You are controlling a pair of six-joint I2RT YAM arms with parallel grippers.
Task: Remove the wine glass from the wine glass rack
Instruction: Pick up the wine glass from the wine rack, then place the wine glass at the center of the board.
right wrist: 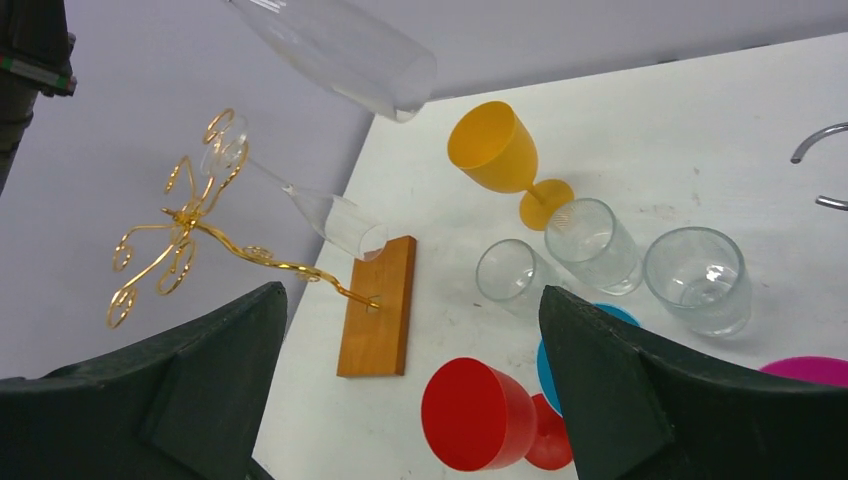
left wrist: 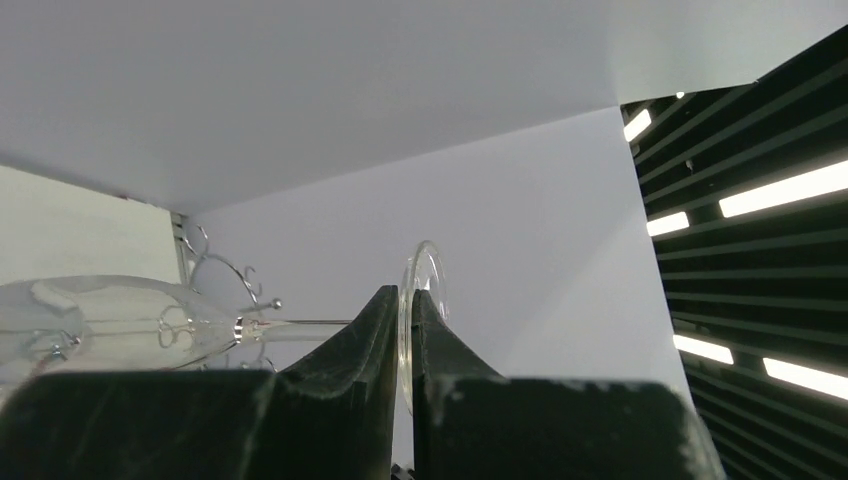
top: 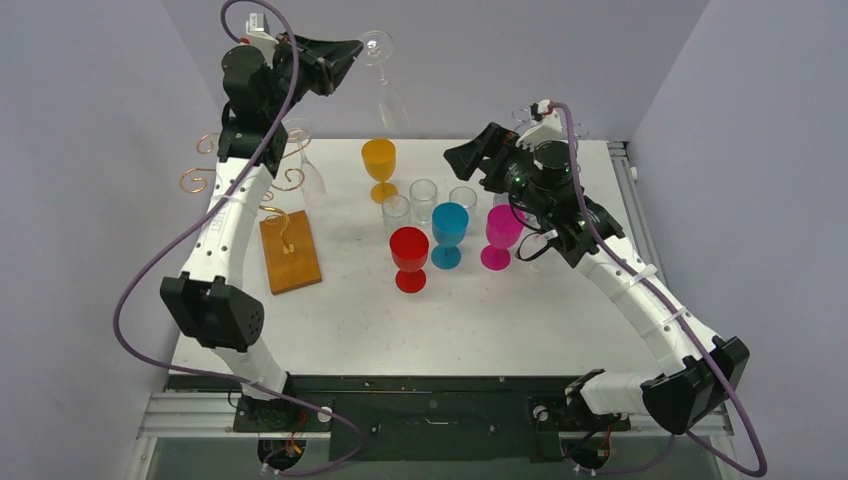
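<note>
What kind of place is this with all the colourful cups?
Probably a robot lab: a white left arm and right arm mounted at a white table, plain grey walls around it, and a gold wire glass rack.

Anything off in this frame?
Only the grip: the left gripper pinches the wine glass by its foot alone, bowl slanting down in mid-air. A second glass hangs slanted on the rack. Nothing spilled or broken.

I see bright, even overhead light: soft shadows on the worktop (top: 560,320), ceiling strips (left wrist: 790,190) blown out, glints on the wine glass (left wrist: 100,325).
</note>
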